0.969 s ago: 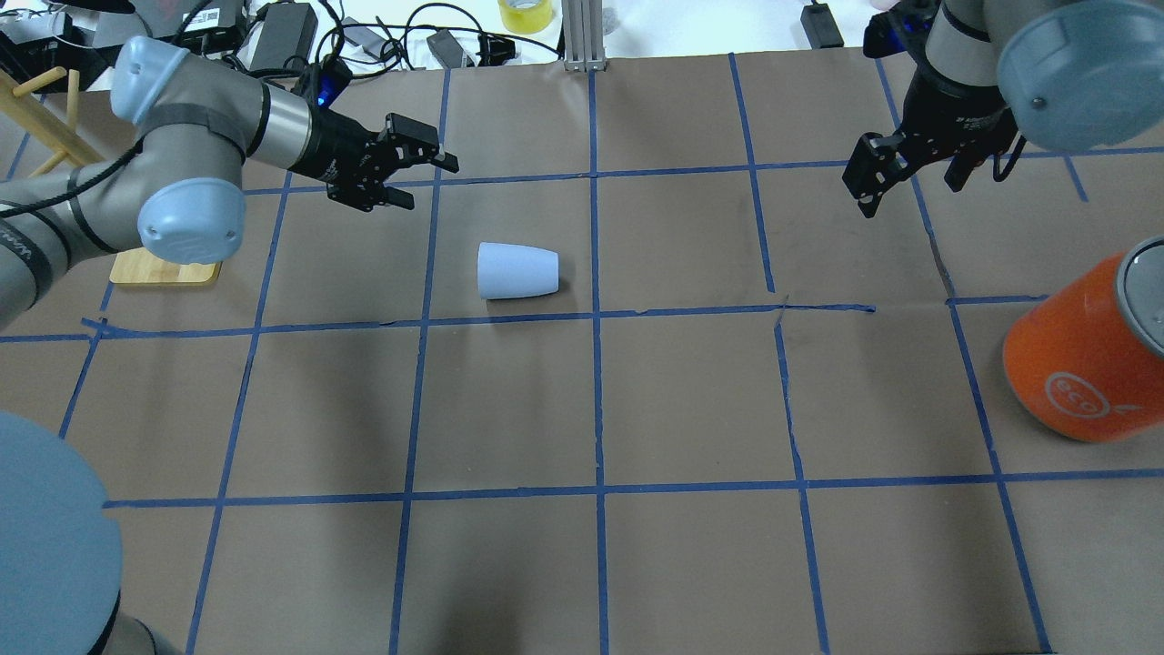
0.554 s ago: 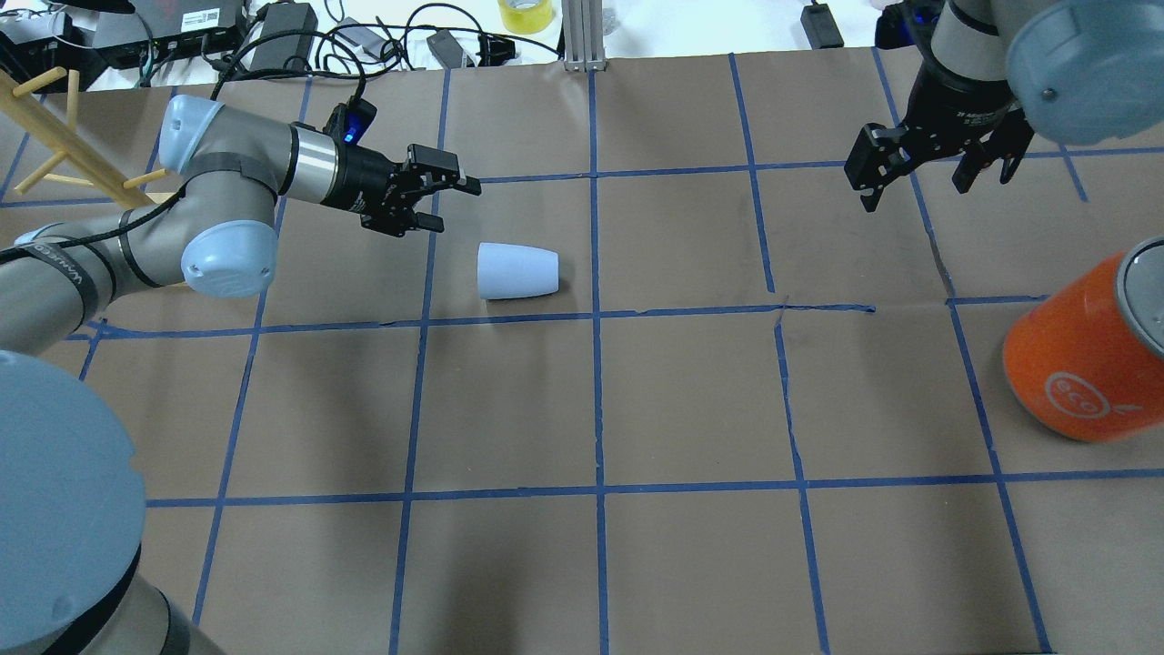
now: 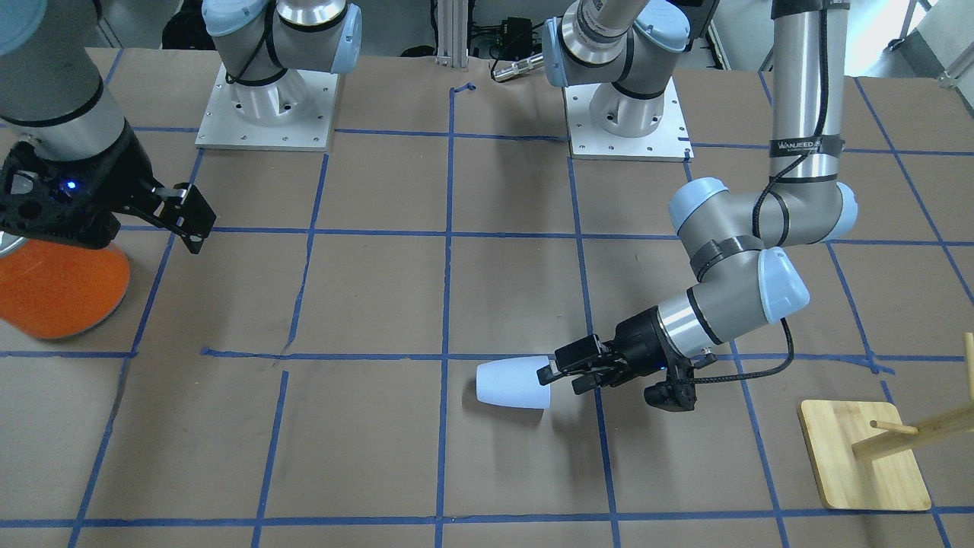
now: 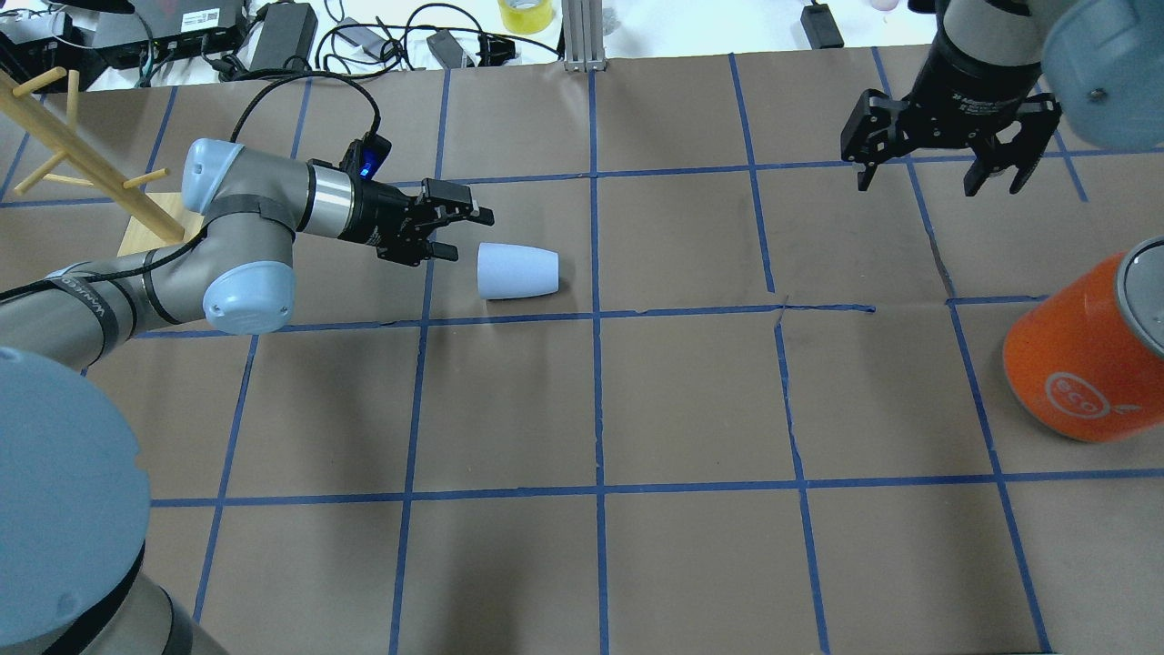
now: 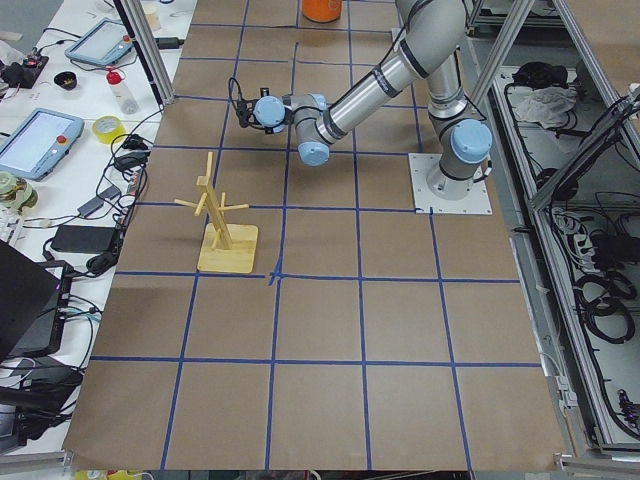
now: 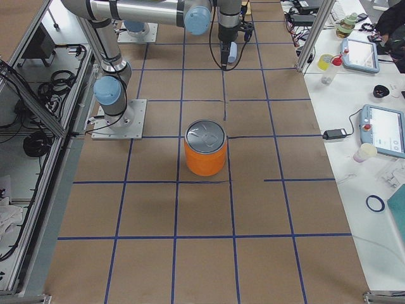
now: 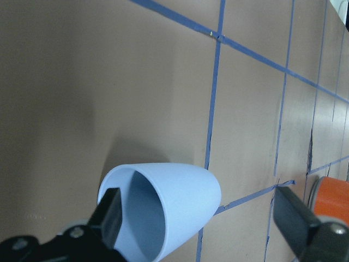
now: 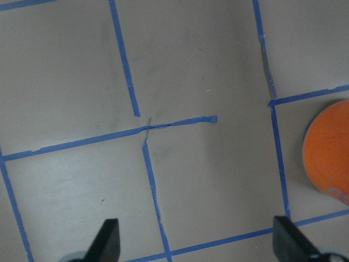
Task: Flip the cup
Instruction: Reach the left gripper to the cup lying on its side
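The pale blue-white cup (image 4: 516, 271) lies on its side on the brown paper, with its wide rim toward my left gripper. It also shows in the front view (image 3: 511, 383) and in the left wrist view (image 7: 163, 213), where its open mouth faces the camera. My left gripper (image 4: 471, 236) is open and empty, low over the table, right at the cup's rim (image 3: 559, 378). I cannot tell whether it touches the cup. My right gripper (image 4: 937, 177) is open and empty, held high at the far right, away from the cup.
A large orange canister (image 4: 1087, 355) with a silver top stands at the right edge, also in the front view (image 3: 61, 289). A wooden peg rack on a board (image 4: 91, 173) stands at the far left behind my left arm. Cables and adapters lie beyond the table's far edge.
My left gripper has moved right and down, from well behind the cup to its rim. My right gripper has turned and shifted slightly back. The cup has not moved.
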